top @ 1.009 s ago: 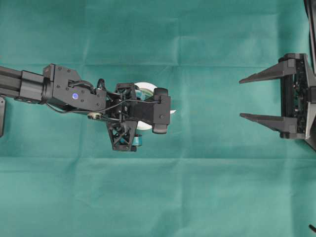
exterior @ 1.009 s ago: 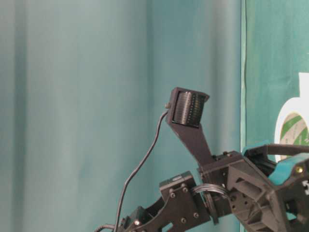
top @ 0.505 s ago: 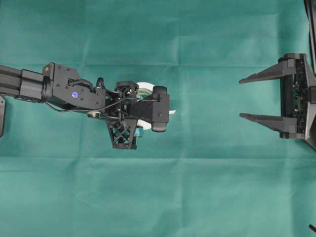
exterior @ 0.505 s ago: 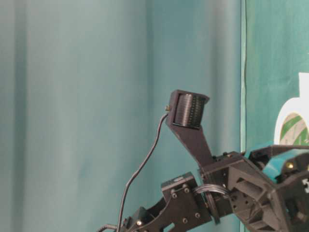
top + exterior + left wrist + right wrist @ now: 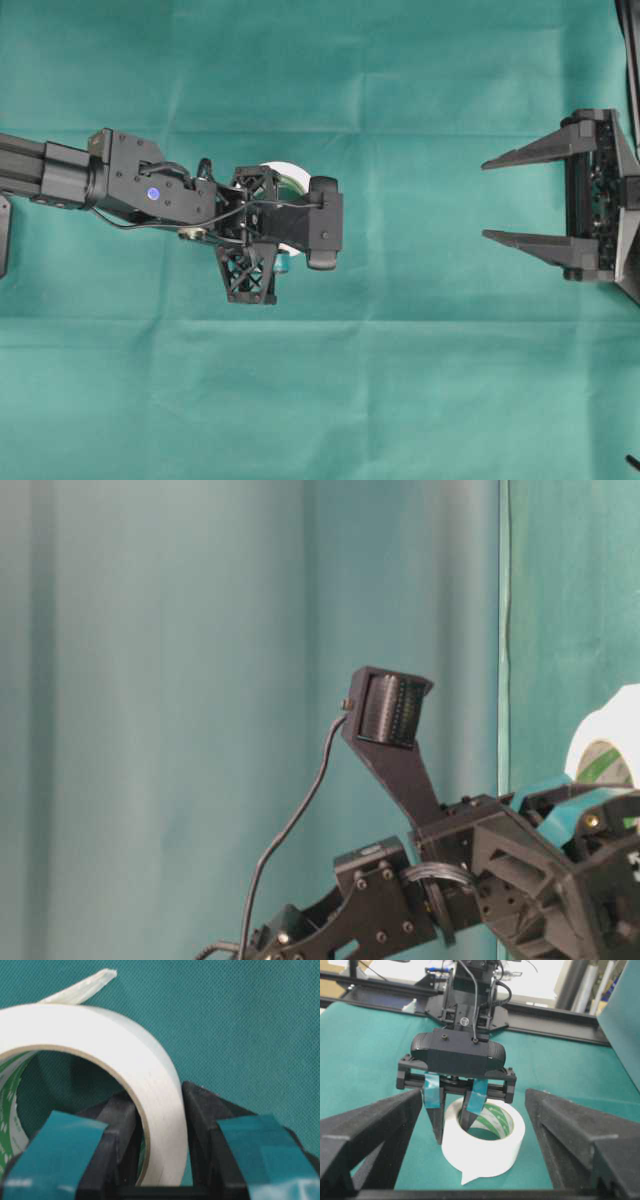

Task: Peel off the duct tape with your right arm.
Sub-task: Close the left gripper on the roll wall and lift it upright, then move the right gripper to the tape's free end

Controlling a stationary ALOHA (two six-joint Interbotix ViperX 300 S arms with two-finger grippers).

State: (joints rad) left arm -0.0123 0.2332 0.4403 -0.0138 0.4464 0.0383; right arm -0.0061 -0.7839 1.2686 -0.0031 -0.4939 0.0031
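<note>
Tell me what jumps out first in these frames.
The white duct tape roll at the middle of the green cloth, with the left claw clamped on its wall, one teal-padded finger inside the core and one outside. A loose strip end sticks off the roll. The right claw waits wide open at the right edge of the overhead view, well apart from the tape.

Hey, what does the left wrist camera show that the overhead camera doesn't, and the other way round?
Only the left wrist view shows how the left gripper clamps the duct tape: one finger inside the core, one outside, pinching the wall, with the loose strip end sticking up. Only the overhead view shows the right arm's gripper, jaws open, far to the right of the roll, plus the wider green cloth. Both show white tape against green cloth.
</note>
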